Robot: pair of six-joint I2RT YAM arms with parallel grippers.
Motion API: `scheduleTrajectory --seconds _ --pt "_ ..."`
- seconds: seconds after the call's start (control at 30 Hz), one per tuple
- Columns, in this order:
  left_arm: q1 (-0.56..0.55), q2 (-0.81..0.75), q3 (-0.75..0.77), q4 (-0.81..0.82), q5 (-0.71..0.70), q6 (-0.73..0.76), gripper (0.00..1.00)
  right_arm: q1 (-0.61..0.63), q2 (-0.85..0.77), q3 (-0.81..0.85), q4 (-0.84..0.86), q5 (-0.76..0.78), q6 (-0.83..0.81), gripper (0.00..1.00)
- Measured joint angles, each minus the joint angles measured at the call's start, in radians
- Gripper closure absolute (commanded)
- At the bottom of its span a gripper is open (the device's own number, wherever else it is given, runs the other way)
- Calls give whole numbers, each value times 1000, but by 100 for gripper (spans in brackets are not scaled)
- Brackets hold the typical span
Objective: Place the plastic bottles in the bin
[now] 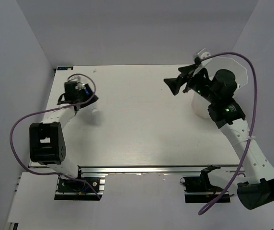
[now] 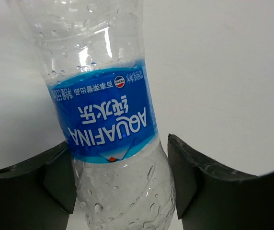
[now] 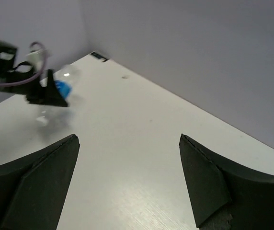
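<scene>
So the left gripper (image 2: 119, 153) is pinching the one bottle (image 2: 103, 115) I can see. The fingers sit on either side at the bottom edge of the blue label, over on the far left of the table (image 1: 142, 134). From the right wrist view there's a shadow under it, so my guess is it's already off the surface. The bin (image 1: 240, 72) is way over on the far right, well apart from it, so the job now is basically the carry across. I'd keep the squeeze gentle since that thin wet plastic looks like it'd buckle or slip. I'd also go high enough to clear the rim, and only let go once the bottle is properly over the opening. The annoying bit is that the right arm (image 1: 223, 96) is parked right over the bin, hiding a good chunk of it. The right gripper (image 3: 128, 141) is spread wide with nothing in it, poking out to the bin's left, right in the path. There's also a purple cable (image 1: 255, 91) looping over that side. I can't spot any other bottles.
</scene>
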Motion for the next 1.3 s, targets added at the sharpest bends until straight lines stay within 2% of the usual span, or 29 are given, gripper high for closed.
scheduleTrajectory --seconds 0.17,0.23,0.4,0.53,0.67,0.8,0.9,0.93,1.0,1.03,1.1,1.13,1.2,1.23,1.3 --pt "-338 -90 55 67 -89 -139 53 125 77 -21 24 -28 17 11" --pt "-426 -118 65 114 -135 -216 53 171 105 -57 50 -16 43 11" --pt "-592 -145 85 197 -367 -366 53 258 198 -95 52 78 130 11" --pt "-706 -145 99 229 -517 -447 53 283 211 -169 100 145 201 11" --pt "-790 -145 105 262 -623 -499 53 302 229 -197 136 180 240 11" --pt "-820 -146 105 295 -671 -514 53 315 253 -197 176 182 256 12" --pt "-824 -146 105 314 -677 -516 52 320 266 -196 200 157 263 27" --pt "-824 -146 106 318 -676 -517 52 320 272 -196 206 146 265 40" --pt "-825 -146 112 317 -670 -516 51 320 288 -194 215 125 266 59" --pt "-826 -145 116 317 -668 -515 50 321 297 -193 219 110 273 74" --pt "-824 -144 123 307 -661 -507 39 321 305 -193 232 103 283 88" --pt "-824 -143 124 307 -658 -507 35 321 305 -193 233 102 285 90" --pt "-823 -143 128 310 -650 -496 2 321 303 -193 235 101 281 95" --pt "-822 -143 131 312 -641 -494 2 321 300 -194 237 102 278 99" --pt "-825 -143 145 307 -620 -484 2 321 296 -195 237 106 268 100"
